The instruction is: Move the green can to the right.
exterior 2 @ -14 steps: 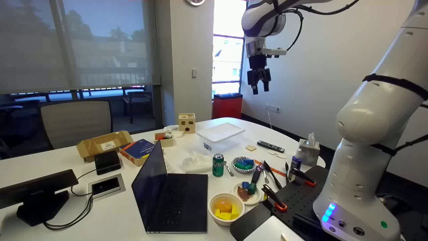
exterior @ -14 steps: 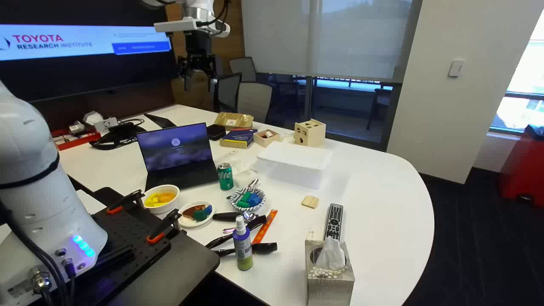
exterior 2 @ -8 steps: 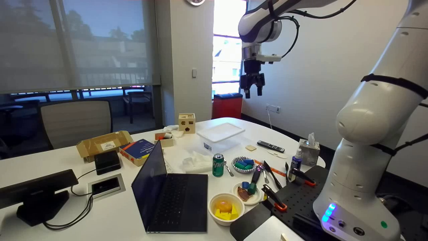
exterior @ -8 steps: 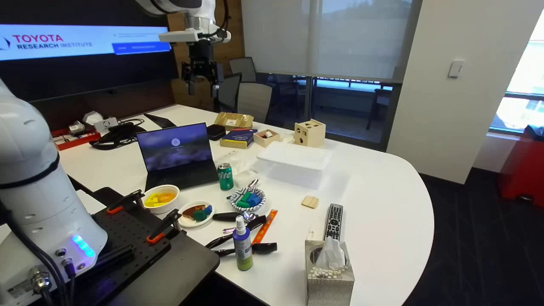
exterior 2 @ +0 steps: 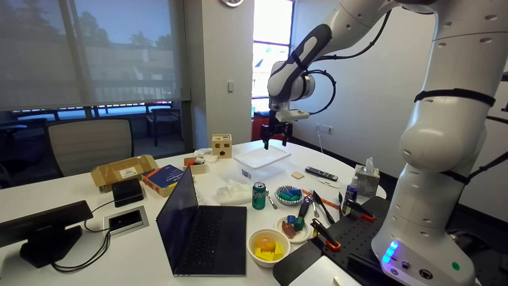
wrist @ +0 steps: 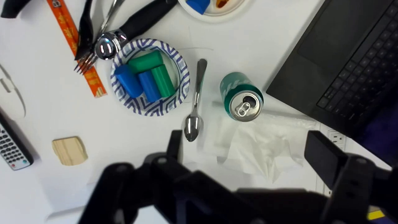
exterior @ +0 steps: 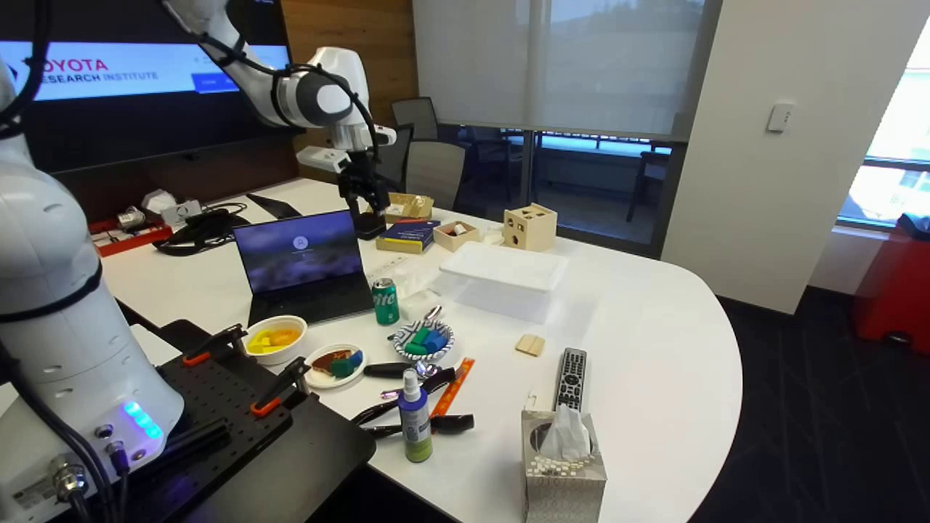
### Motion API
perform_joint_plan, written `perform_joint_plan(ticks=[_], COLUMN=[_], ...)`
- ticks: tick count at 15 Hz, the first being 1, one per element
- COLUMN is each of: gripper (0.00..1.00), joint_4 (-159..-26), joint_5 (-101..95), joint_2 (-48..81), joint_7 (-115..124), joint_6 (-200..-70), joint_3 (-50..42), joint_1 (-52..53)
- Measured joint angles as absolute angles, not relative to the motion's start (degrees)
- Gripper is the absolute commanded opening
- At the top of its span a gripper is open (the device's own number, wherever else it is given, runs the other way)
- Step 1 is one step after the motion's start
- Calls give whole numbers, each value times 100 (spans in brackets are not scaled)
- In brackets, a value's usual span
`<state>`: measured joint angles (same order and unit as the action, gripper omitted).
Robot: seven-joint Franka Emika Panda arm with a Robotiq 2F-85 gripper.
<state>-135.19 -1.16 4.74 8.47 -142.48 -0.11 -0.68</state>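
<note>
In an exterior view, right of the laptop (exterior 2: 216,238), the Sprite can (exterior 2: 258,195) stands upright. I judge this the approach: my jaws, wide apart, empty, must descend around it. Rightward, a white bowl (exterior 2: 266,264) holds yellow and orange pieces (exterior 2: 265,245); a patterned bowl (exterior 2: 291,202), blue and green blocks (exterior 2: 294,192).

The white table (exterior: 647,356) carries a green can (exterior: 386,301) and laptop (exterior: 301,250).

Over there the arm (exterior 2: 432,147) arches forward, wrist (exterior 2: 297,88) bent, its end effector (exterior 2: 275,143) pointing downward, both fingers (wrist: 325,157) spread wide apart.
</note>
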Motion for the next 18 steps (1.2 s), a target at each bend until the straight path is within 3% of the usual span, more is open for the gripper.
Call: perform_joint_plan(ticks=[5,18], gripper=[100,100], joint_4=[-13394,-12044], joint_5=[143,848], joint_2=[1537,3499], joint_7=[1065,745], joint_6=[-15055,-15081], joint_3=[0,219], joint_1=[-30,-11])
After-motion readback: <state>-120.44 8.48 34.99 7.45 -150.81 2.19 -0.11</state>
